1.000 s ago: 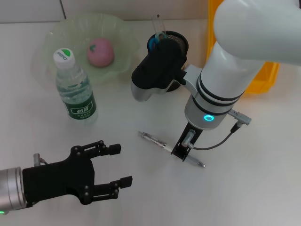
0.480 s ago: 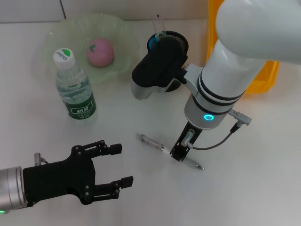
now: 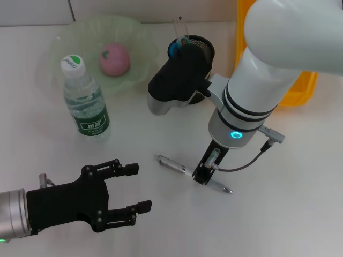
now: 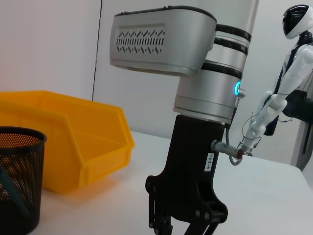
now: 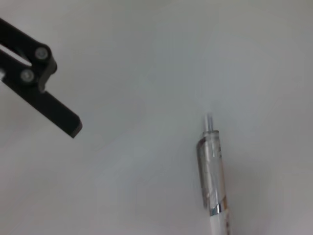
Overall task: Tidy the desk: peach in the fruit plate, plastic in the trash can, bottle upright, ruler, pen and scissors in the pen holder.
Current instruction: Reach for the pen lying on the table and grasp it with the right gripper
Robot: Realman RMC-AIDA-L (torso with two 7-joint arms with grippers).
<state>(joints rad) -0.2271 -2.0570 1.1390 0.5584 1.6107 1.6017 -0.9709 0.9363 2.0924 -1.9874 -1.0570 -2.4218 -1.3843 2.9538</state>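
Observation:
A clear pen (image 3: pixel 174 164) lies on the white desk, also showing in the right wrist view (image 5: pixel 211 176). My right gripper (image 3: pixel 204 174) stands over its middle, partly open. My left gripper (image 3: pixel 138 187) hovers open and empty near the front left. The pink peach (image 3: pixel 114 59) sits in the pale green fruit plate (image 3: pixel 64 43). Beside the plate, the water bottle (image 3: pixel 86 104) stands upright. The black mesh pen holder (image 3: pixel 201 45) holds blue-handled scissors (image 3: pixel 174 49) and a clear ruler (image 3: pixel 178 27). Plastic is in view.
A yellow bin (image 3: pixel 303 88) stands at the back right, behind my right arm; it also shows in the left wrist view (image 4: pixel 73 142) next to the pen holder (image 4: pixel 19 186). The right forearm (image 3: pixel 286 38) hangs over the space before the holder.
The right gripper and the pen have shifted together slightly toward the front left. The left gripper has not moved.

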